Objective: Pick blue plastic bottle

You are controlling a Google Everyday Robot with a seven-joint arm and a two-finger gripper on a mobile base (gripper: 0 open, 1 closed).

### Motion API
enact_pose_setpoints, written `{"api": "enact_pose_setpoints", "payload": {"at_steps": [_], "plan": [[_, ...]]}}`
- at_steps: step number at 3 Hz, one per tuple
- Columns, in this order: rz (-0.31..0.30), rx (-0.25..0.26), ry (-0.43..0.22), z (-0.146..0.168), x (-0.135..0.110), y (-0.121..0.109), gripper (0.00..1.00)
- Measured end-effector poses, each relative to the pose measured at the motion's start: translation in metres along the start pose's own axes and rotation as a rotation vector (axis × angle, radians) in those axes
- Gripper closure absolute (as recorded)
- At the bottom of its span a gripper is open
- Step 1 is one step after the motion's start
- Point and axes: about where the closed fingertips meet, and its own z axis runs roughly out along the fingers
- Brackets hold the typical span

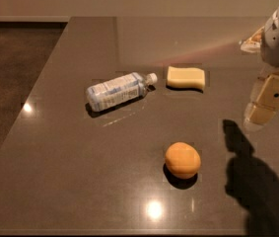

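The blue plastic bottle (118, 91) lies on its side on the dark tabletop (80, 172), left of centre, with its white cap pointing right toward the sponge. It is clear with a pale blue-and-white label. My gripper (266, 100) hangs at the right edge of the view, above the table and well to the right of the bottle, beyond the sponge. Nothing shows between its tan fingers.
A wavy-edged yellow sponge (186, 77) lies just right of the bottle's cap. An orange fruit (183, 160) sits nearer the front. The arm's shadow (257, 181) falls at the front right. The table's left edge drops to a dark floor (11, 58).
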Motion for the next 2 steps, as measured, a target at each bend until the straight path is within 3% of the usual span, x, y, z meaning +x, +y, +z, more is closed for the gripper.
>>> {"api": "enact_pose_setpoints", "payload": {"at_steps": [1,2], "plan": [[-0.009,-0.006,-0.006,0.002,-0.003,-0.001,0.0],[-0.066,-0.043,-0.041,0.015,-0.02,-0.006,0.0]]}}
